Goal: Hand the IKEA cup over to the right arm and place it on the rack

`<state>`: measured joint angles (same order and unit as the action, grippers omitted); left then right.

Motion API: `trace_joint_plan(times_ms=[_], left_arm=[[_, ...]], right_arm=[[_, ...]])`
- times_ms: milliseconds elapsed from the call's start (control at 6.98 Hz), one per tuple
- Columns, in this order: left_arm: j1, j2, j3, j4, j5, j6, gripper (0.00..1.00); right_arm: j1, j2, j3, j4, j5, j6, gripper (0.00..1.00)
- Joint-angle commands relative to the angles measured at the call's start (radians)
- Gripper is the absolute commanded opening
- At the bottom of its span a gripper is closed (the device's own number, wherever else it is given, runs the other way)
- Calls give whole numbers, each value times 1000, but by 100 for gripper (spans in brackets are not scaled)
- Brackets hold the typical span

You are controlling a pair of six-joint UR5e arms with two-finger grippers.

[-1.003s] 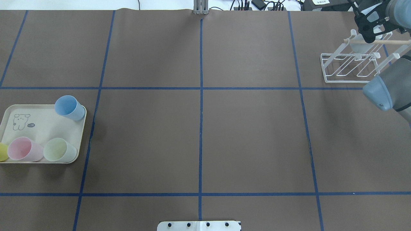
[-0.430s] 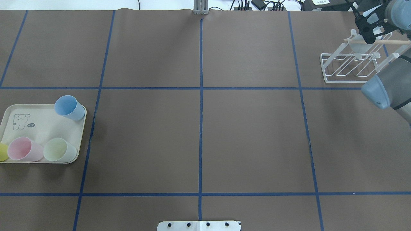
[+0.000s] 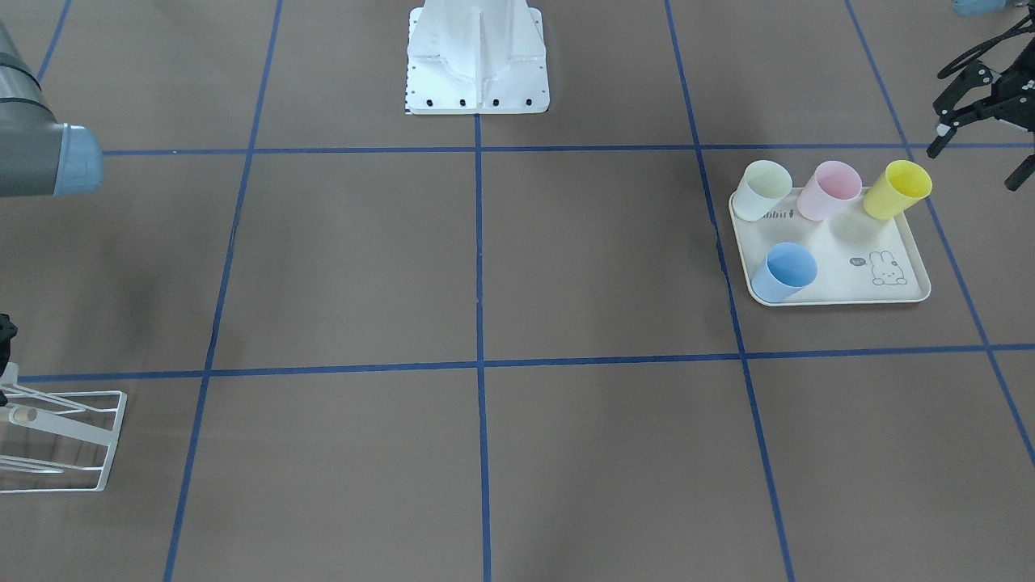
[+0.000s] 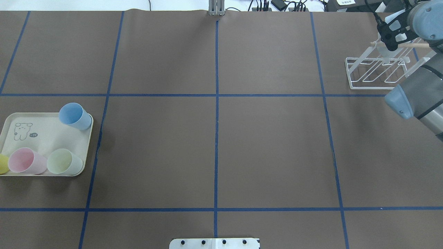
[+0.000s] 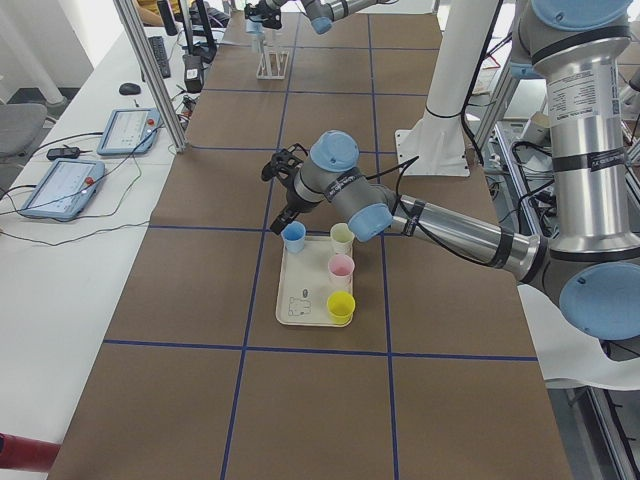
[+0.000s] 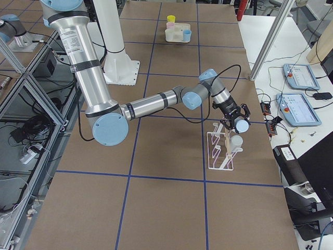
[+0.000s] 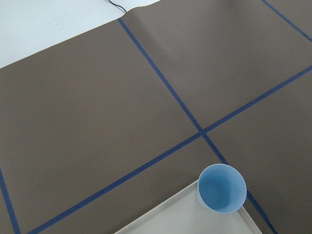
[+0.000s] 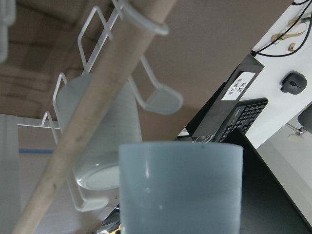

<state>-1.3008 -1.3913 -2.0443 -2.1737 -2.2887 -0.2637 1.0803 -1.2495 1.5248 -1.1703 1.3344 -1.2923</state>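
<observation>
At the table's far right stands the white wire rack (image 4: 367,74) with its wooden rod (image 8: 97,112). A white cup (image 8: 100,146) hangs on one prong. My right gripper (image 4: 389,38) hovers over the rack's far end, shut on a pale blue-grey IKEA cup (image 8: 180,190) that fills the lower part of the right wrist view. The held cup (image 6: 241,125) is just above the hung cup (image 6: 237,140). My left gripper (image 3: 974,158) hangs open and empty beside the tray, above the blue cup (image 7: 222,189).
A cream tray (image 4: 45,138) at the left holds a blue cup (image 4: 74,116), a pink cup (image 4: 26,160), a pale green cup (image 4: 64,162) and a yellow cup (image 4: 2,164). The right arm's elbow (image 4: 412,97) overhangs the table near the rack.
My right gripper, with its cup, has moved lower and slightly left over the rack. The right elbow has drifted left. The tray and its cups are unmoved.
</observation>
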Motion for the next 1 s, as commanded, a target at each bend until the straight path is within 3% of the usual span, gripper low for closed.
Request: trace_joint_plan(times_ms=[0,430,860], left_arm=[[0,0,1,0,0,0,100],[2,0,3,0,0,0,100],[2,0,6,0,0,1,100]], right_arm=[[-16,-2,-9,24,-1,40,0],[-40,-16,-11,23,-21,47,0],[-88,-13,-12,18,-86,44,20]])
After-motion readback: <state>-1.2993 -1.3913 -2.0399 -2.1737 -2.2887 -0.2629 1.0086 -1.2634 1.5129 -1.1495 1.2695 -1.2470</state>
